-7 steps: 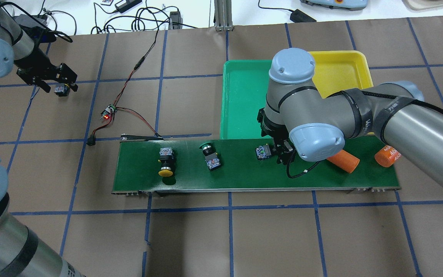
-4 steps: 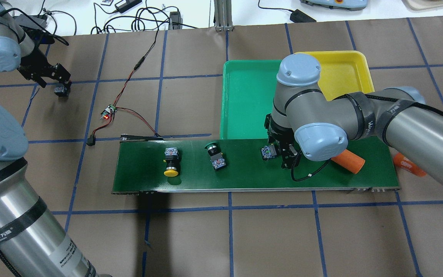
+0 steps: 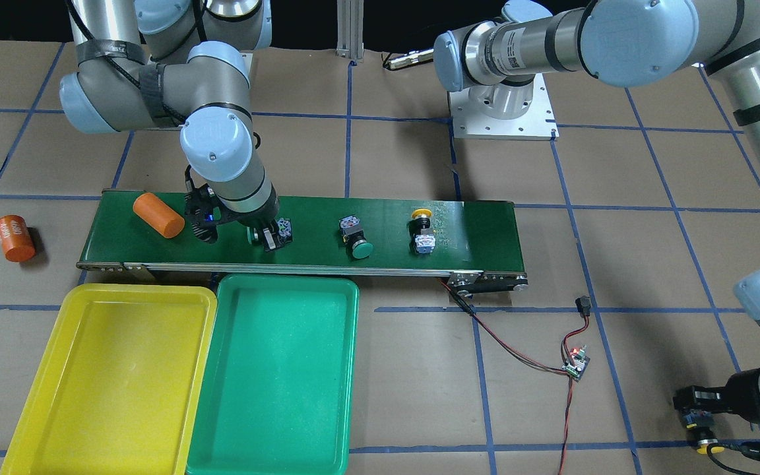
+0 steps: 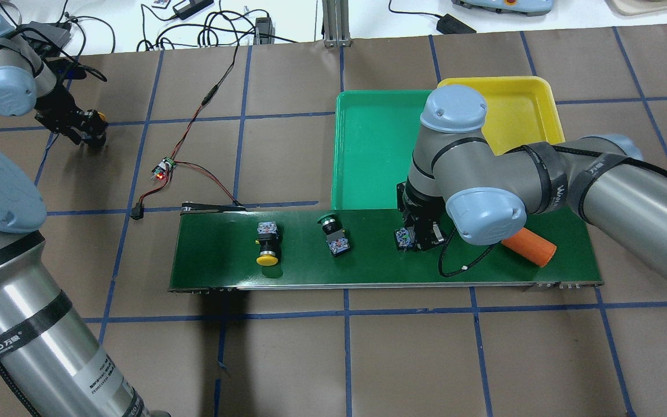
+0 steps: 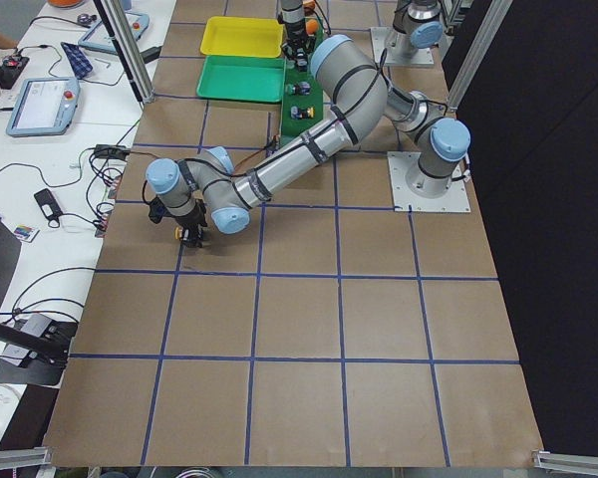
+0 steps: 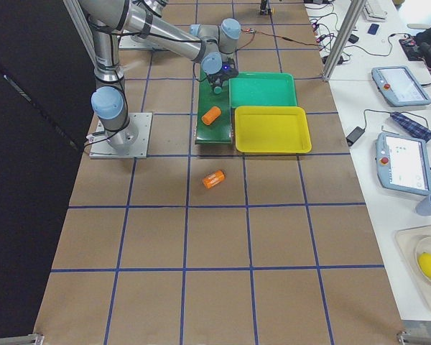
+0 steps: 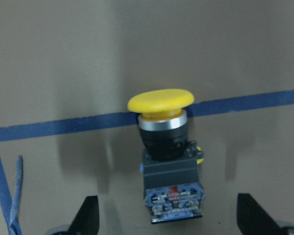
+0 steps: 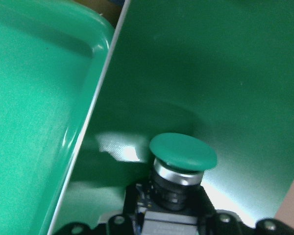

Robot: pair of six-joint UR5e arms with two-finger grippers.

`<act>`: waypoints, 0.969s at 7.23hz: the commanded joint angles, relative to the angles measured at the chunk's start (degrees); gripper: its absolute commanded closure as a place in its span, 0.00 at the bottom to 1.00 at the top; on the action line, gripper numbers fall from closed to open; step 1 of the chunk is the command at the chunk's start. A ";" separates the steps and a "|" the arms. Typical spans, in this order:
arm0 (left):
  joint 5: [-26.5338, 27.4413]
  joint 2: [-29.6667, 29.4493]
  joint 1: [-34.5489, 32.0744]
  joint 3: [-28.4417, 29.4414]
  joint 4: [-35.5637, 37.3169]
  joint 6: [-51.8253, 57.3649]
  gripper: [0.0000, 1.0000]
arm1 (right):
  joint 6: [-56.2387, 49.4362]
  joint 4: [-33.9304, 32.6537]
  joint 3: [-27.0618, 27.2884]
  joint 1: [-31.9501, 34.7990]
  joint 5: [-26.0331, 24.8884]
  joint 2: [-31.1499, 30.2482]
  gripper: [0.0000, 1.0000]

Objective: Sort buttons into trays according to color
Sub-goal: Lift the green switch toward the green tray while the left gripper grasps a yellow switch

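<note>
Up close, a green mushroom-capped push-button (image 8: 183, 152), chrome collar over black body, sits clamped in the right gripper (image 8: 186, 224); the left gripper (image 7: 170, 219) gapes around a yellow-capped push-button (image 7: 161, 105).

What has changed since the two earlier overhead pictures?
The conveyor carried the belt yellow button, the loose green button and the plain orange cylinder toward the overhead view's right; the marked orange cylinder went off that end. The right gripper followed the held green button. The left gripper, open, turned above the table yellow button, which seemingly stayed, as did the green tray and yellow tray.
</note>
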 commanded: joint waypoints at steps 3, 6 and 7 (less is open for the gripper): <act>-0.40 7.62 -4.39 -0.86 -11.79 -6.97 1.00 | -7.40 -1.29 -7.21 -0.35 0.32 0.56 1.00; -1.90 24.13 -12.12 -19.69 -13.06 -16.65 1.00 | -10.09 -0.95 -19.18 -4.11 0.15 11.54 0.94; -1.90 29.85 -14.85 -26.29 -12.01 -19.55 1.00 | -9.65 -1.12 -19.11 -5.17 -0.11 12.43 0.20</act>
